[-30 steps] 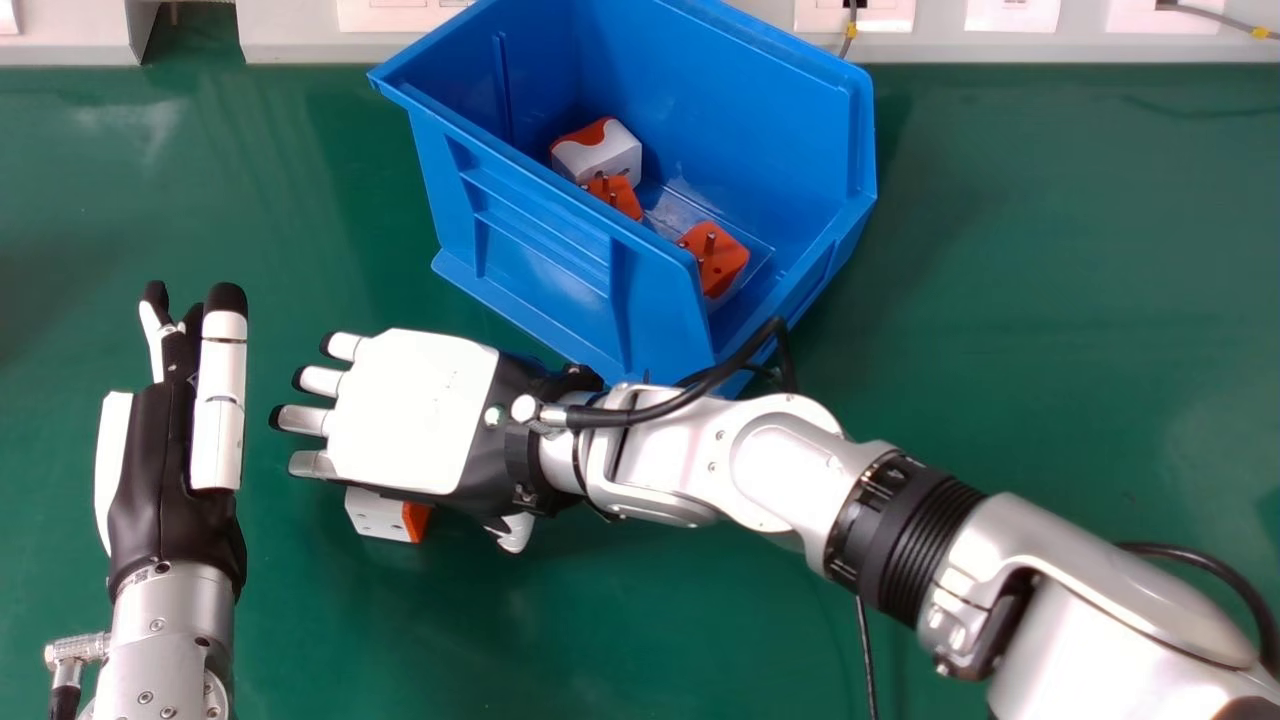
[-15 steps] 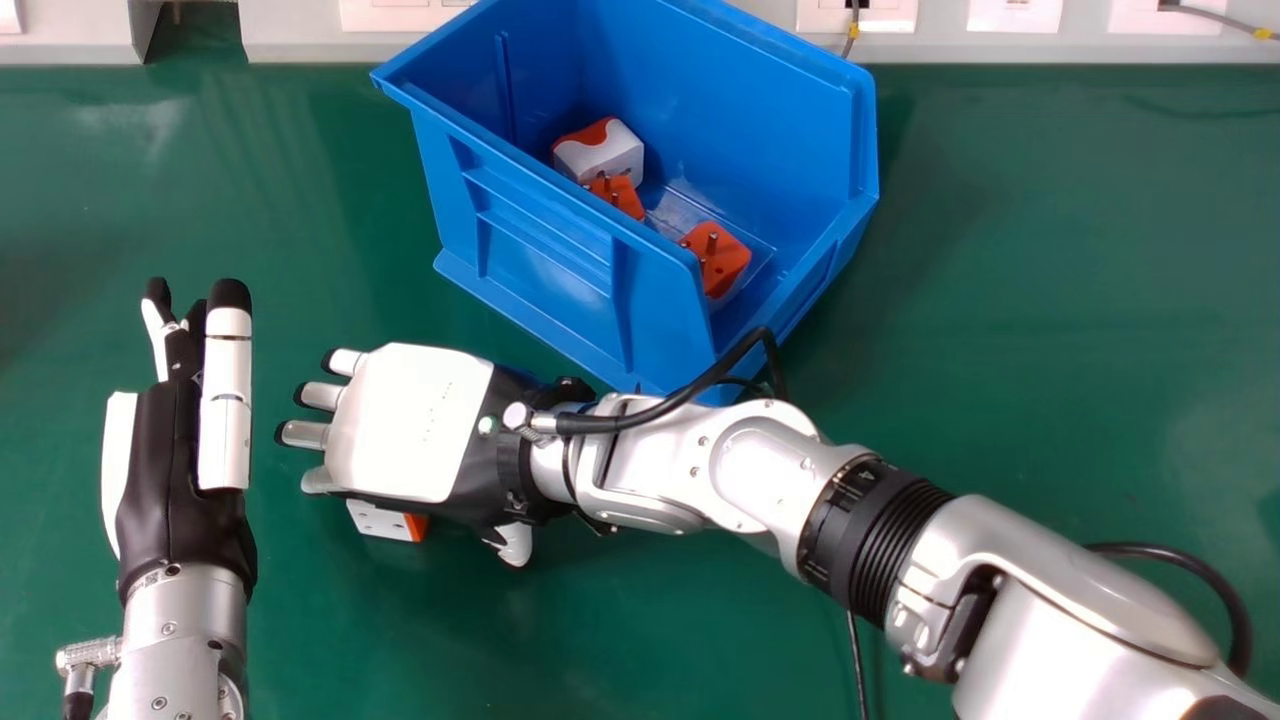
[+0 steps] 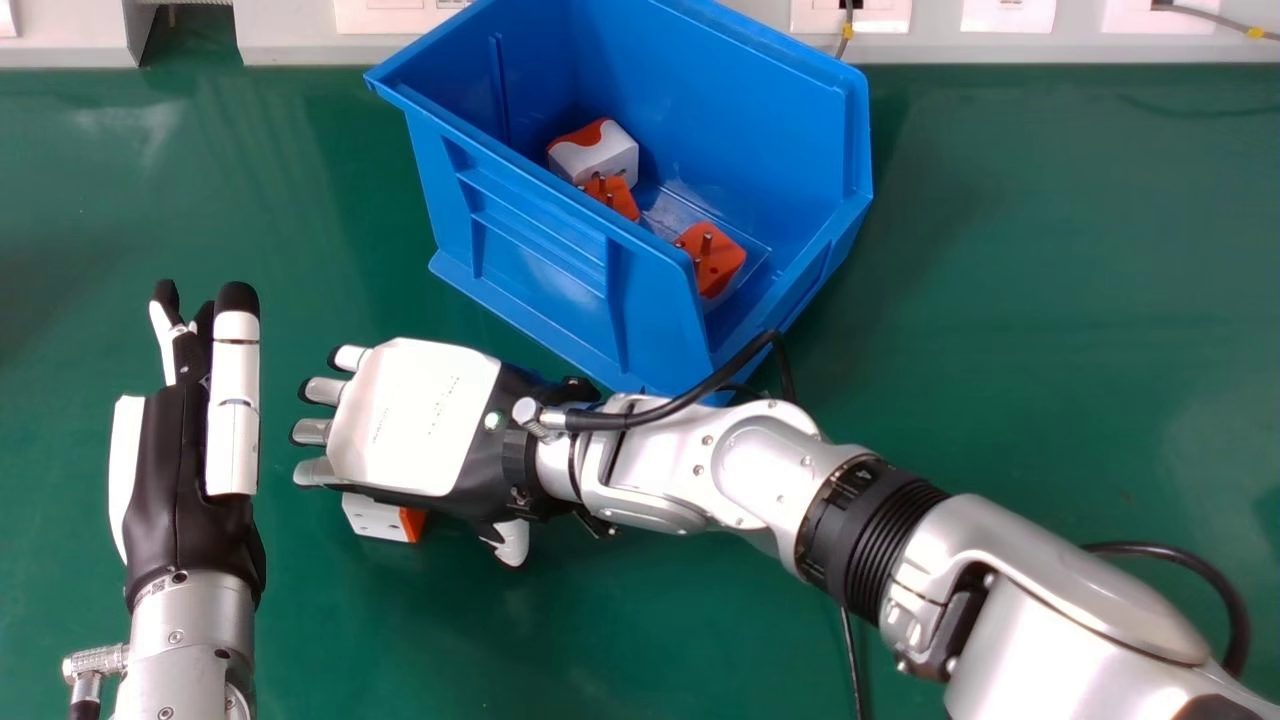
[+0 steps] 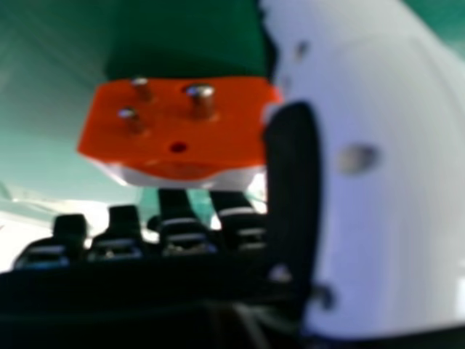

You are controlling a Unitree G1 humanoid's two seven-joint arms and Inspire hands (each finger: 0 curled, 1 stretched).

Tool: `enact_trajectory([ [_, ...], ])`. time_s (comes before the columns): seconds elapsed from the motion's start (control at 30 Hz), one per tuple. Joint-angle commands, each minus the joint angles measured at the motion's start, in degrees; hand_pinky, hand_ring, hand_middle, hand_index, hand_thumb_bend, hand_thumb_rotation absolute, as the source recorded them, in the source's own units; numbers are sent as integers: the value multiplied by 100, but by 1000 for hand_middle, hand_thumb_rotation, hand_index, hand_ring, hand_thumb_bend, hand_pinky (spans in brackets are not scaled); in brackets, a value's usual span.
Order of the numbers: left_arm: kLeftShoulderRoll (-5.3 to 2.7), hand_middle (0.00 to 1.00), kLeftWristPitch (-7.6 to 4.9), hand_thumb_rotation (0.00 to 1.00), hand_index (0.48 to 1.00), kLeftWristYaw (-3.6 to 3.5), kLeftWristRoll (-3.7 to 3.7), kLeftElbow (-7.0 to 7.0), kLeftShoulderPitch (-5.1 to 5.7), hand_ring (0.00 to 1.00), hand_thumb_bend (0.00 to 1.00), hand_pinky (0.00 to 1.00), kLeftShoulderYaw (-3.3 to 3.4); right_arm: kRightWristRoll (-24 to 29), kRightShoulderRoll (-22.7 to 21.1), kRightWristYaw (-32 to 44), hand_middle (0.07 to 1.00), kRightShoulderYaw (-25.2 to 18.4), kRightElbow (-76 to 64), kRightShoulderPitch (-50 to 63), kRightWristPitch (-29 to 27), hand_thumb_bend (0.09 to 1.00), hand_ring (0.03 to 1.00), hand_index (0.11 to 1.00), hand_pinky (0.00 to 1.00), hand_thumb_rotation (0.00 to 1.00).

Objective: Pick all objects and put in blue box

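Green table (image 3: 1050,350), panel-backed along its far edge. Near that edge, blue box (image 3: 530,260), open-topped, apparently for easy dropping; adapters (image 3: 712,262) inside. Toward the table's left, right hand (image 3: 410,420) palm-down, thumb and fingers apart, likely straddling for a pinch; left hand (image 3: 232,420) straight-fingered, probably parked aside. Partly beneath the right palm, orange-and-white adapter (image 3: 378,518), apparently table-supported.

Green tabletop (image 3: 1050,350), pale panel (image 3: 290,35) behind — white plates (image 3: 1008,14)
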Motion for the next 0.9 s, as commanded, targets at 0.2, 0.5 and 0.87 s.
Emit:
enact_trajectory([
  [0.2, -10, 1000, -23, 1000, 1000, 20, 126, -233, 57, 1000, 471, 1000, -58, 166, 37, -55, 935, -45, 65, -140, -110, 624, 976, 884, 965, 139],
  [0.5, -54, 1000, 12, 1000, 1000, 25, 143, -329, 107, 1000, 471, 1000, -85, 375, 66, 3, 946, -85, 138, -105, -239, 599, 983, 900, 959, 119],
  [0.87, -57, 1000, 108, 1000, 1000, -2, 154, -489, 165, 1000, 471, 1000, -115, 888, 138, 103, 962, -375, 295, 37, -449, 520, 990, 924, 946, 71],
])
